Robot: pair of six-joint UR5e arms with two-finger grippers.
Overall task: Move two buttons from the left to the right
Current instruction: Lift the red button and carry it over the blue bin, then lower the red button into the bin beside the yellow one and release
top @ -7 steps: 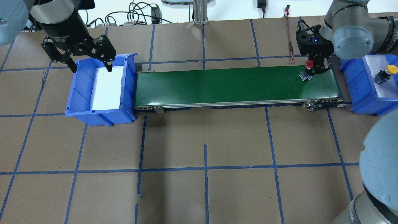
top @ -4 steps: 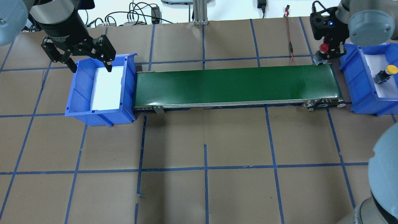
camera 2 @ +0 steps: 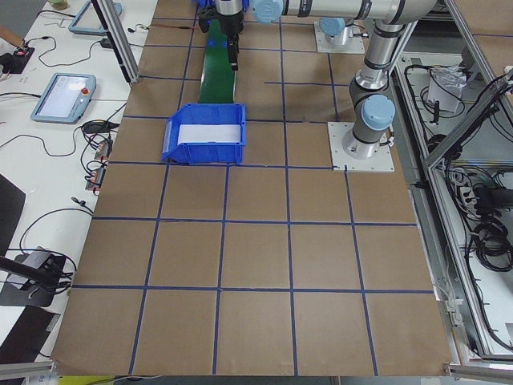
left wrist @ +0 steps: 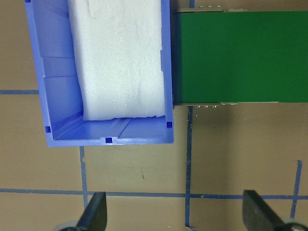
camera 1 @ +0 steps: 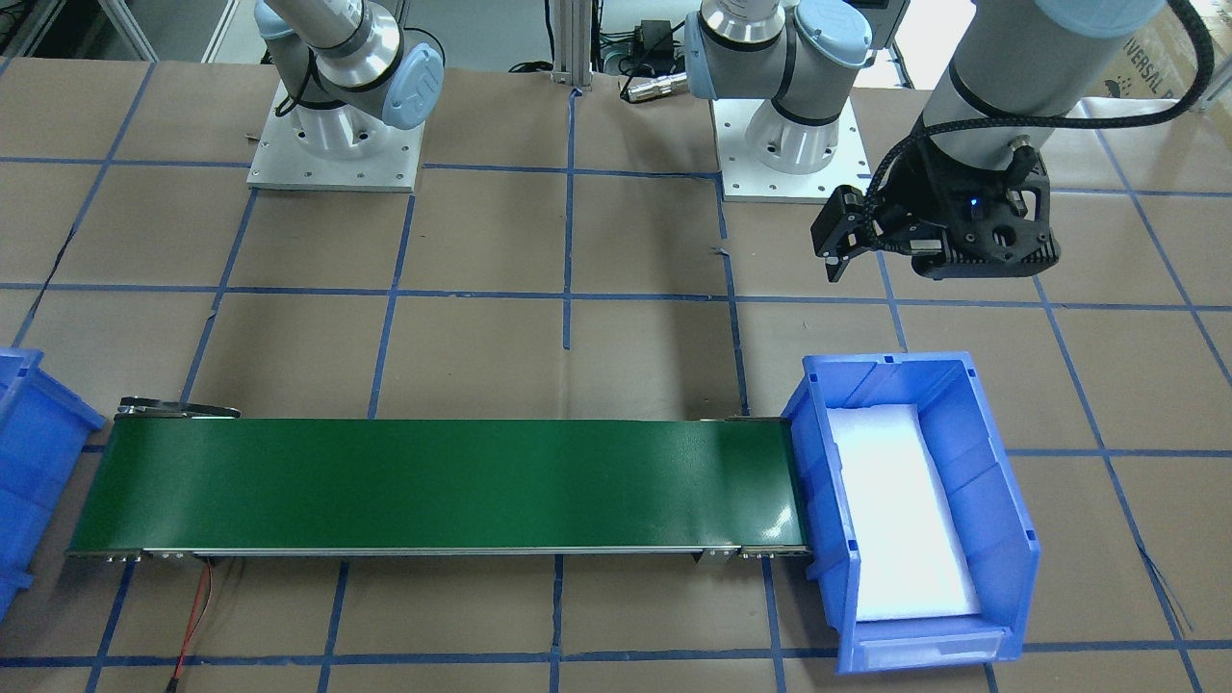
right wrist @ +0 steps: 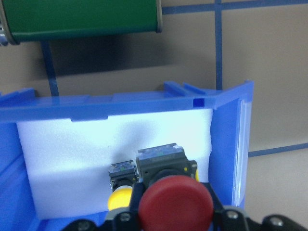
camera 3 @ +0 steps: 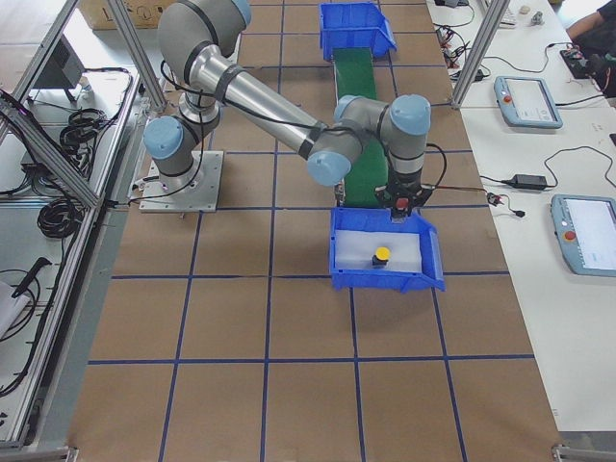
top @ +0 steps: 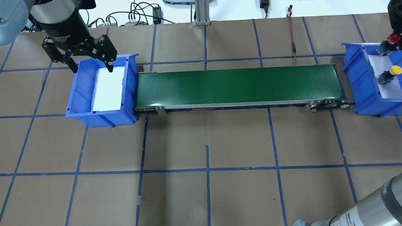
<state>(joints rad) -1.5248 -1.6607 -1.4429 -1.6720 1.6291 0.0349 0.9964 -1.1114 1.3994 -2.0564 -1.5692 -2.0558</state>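
Note:
My right gripper (top: 390, 43) is shut on the red button (top: 392, 38) and holds it above the far end of the right blue bin (top: 361, 81). In the right wrist view the red button (right wrist: 175, 199) hangs over the bin's white foam. The yellow button (top: 395, 69) lies on that foam, and shows in the right wrist view (right wrist: 120, 198) just left of the red one. My left gripper (top: 92, 67) is open and empty, above the near end of the left blue bin (top: 78, 94). That bin holds only white foam.
A green conveyor belt (top: 238, 84) runs between the two bins and carries nothing. A red wire (top: 293, 47) lies behind its right end. Brown paper with blue tape lines covers the table (top: 207, 141).
My right gripper has lifted the red button off the belt's right end and carried it right, over the right bin. The left arm has not moved.

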